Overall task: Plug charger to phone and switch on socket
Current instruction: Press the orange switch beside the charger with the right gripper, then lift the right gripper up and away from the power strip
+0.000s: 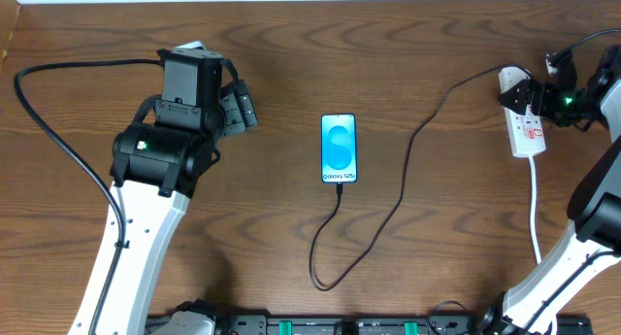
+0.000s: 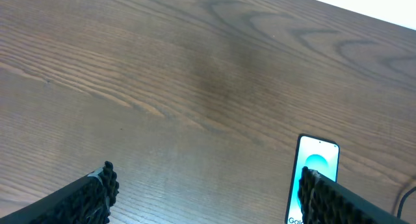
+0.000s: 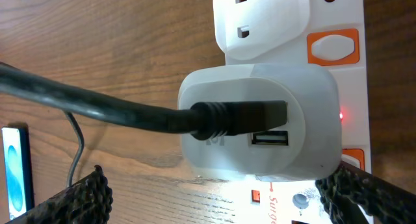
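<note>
The phone [image 1: 339, 149] lies flat mid-table, its cyan screen lit, with the black charger cable [image 1: 398, 204] plugged into its near end and looping right to the socket. The socket [image 1: 527, 124], a white power strip, lies at the far right. My right gripper [image 1: 539, 94] hovers over its top end, open. In the right wrist view the white adapter [image 3: 260, 123] sits in the strip with the black cable [image 3: 97, 104] in it, a small red light [image 3: 340, 115] glows, and the open fingers [image 3: 221, 195] straddle the strip. My left gripper [image 1: 238, 107] is open and empty, left of the phone [image 2: 315, 178].
The strip's white cord [image 1: 536, 209] runs toward the table's front edge at right. A black arm cable [image 1: 58, 131] loops at the far left. A dark rail [image 1: 340, 325] runs along the front edge.
</note>
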### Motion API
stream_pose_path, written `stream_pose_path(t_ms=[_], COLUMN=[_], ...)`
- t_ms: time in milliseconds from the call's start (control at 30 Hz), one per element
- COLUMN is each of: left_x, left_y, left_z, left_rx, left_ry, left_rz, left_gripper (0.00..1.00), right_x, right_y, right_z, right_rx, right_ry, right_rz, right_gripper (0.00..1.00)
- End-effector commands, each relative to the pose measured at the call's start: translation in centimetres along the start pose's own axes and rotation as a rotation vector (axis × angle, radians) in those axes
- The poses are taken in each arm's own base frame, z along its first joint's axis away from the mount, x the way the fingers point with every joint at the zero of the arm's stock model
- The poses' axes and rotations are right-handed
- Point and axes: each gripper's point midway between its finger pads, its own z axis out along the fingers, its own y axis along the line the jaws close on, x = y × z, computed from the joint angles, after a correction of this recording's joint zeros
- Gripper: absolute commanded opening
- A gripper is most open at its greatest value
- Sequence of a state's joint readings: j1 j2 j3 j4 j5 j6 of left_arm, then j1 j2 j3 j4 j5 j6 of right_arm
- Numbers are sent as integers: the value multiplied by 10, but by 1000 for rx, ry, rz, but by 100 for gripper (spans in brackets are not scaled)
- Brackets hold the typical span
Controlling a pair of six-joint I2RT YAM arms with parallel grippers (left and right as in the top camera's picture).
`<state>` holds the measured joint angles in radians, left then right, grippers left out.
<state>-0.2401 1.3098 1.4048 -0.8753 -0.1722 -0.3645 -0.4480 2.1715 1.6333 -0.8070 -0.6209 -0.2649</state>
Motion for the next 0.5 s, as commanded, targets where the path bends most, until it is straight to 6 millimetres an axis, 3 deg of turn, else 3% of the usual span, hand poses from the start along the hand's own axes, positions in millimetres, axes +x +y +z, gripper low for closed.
stream_pose_path(t_ms=[0,67,200,300,467], left_x=[-3,-3,-3,-3,-3], left_y=[3,3,3,3,3], left_z=[-2,-2,-2,-2,-2], left_rx=[-18,-18,-18,-18,-18], left_ry=[-15,-15,-15,-15,-15], left_rz=[12,12,12,12,12], left_gripper=[90,90,90,90,90], right_x=[20,17,6,-7,-17], right_y=[10,-9,-11,-3,32], right_z=[27,11,-18,-57,-120], right_rx=[-25,123,218,314,367], right_ry=[87,88,44,-22,-135], right_rz=[92,148,132,124,113], right_gripper=[99,99,99,99,99])
